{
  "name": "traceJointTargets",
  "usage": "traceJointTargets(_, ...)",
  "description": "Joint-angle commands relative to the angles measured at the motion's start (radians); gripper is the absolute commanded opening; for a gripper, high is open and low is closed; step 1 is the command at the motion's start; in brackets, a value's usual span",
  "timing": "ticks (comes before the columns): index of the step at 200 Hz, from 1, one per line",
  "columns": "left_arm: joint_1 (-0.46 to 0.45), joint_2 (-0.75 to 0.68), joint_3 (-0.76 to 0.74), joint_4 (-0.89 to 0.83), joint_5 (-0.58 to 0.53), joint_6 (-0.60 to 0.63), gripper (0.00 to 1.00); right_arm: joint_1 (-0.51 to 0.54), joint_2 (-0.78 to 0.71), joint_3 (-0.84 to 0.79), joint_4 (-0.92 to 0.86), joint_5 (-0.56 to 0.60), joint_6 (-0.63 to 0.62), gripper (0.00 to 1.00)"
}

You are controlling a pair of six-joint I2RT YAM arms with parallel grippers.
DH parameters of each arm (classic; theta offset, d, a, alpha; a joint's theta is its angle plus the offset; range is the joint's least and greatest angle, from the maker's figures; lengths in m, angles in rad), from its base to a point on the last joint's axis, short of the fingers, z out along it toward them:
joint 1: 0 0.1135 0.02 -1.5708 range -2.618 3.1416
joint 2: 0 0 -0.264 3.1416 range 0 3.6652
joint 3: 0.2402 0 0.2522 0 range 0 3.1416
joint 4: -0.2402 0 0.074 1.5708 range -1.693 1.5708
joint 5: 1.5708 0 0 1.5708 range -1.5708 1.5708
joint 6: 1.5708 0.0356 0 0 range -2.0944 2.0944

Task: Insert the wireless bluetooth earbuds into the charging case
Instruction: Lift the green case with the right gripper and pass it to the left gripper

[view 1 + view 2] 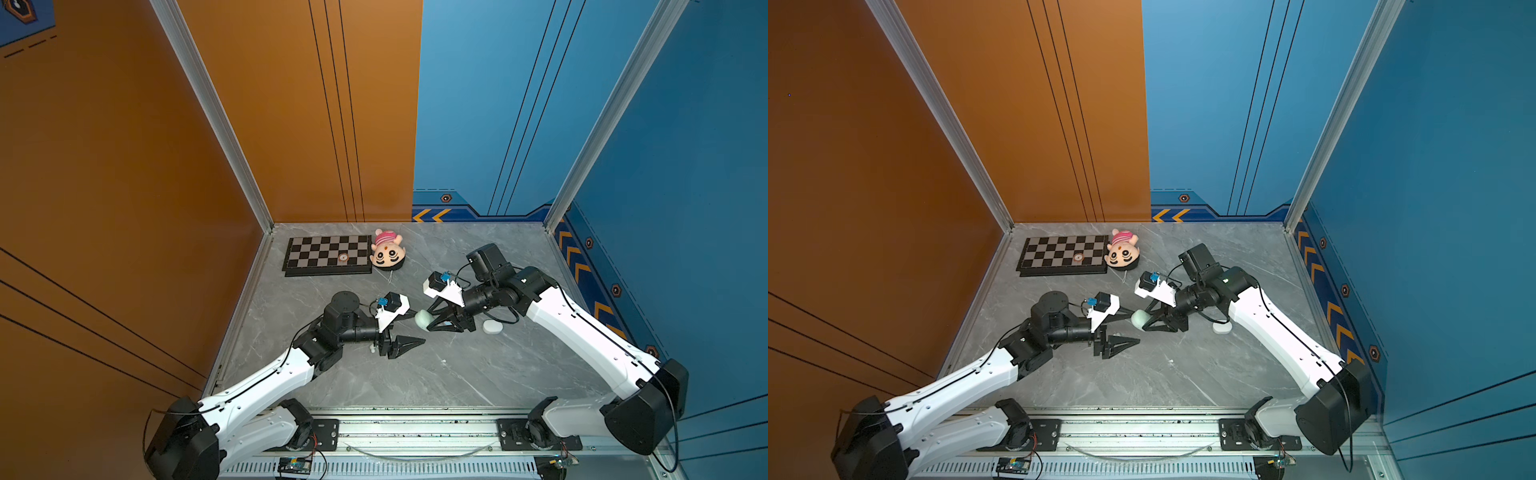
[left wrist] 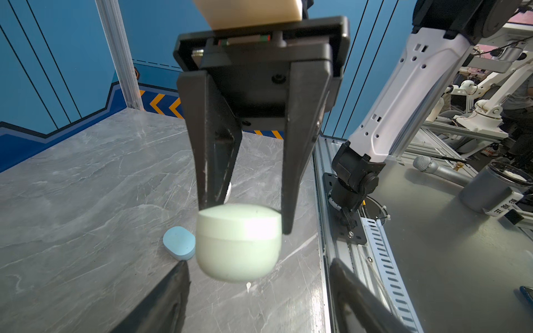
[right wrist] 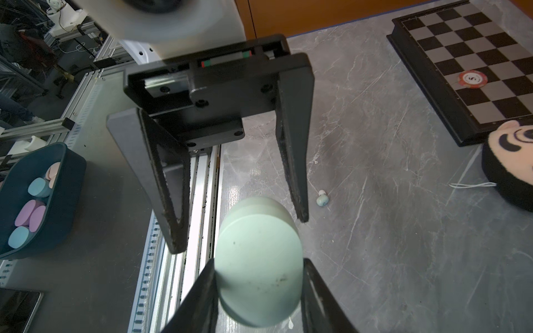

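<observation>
Above the middle of the grey, marble-veined bench (image 1: 415, 382), the right hand (image 2: 246, 218) is clamped on a pale mint-green charging case (image 2: 238, 245). It is a smooth, matte, rounded oval with its lid seam closed, held clear of the surface. The hand's black, ribbed triangular fingers (image 2: 297, 161) press its two narrow sides.

Facing it, the left hand (image 1: 419, 326) has its fingers spread apart on either side of the case's free end, with nothing gripped.

One earbud (image 3: 322, 199), a tiny glossy white bean, lies loose on the bench just beside a left fingertip, outside any case.

A flat light-blue oval case (image 2: 178, 243) rests on the stone below the held one. A white oval case (image 1: 492, 327) sits under the right arm.

Toward the back wall lie a black-framed checkered board (image 1: 328, 254) carrying a round red-and-white chip (image 3: 472, 79) and a soft plush head (image 1: 387, 251).
</observation>
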Motion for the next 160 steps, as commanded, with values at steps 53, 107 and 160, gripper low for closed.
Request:
traceJointTargets(53, 0.004, 0.024, 0.045, 0.054, 0.042, -0.009, 0.54, 0.012, 0.015, 0.025, -0.036, -0.013, -0.031, 0.23)
traceJointTargets(107, 0.000, 0.050, 0.059, 0.054, 0.043, -0.008, 0.39, 0.017, 0.014, 0.022, -0.036, -0.009, -0.028, 0.22)
traceJointTargets(160, -0.002, 0.057, 0.063, 0.055, 0.041, -0.007, 0.10, 0.017, 0.025, 0.025, -0.034, 0.011, -0.017, 0.31)
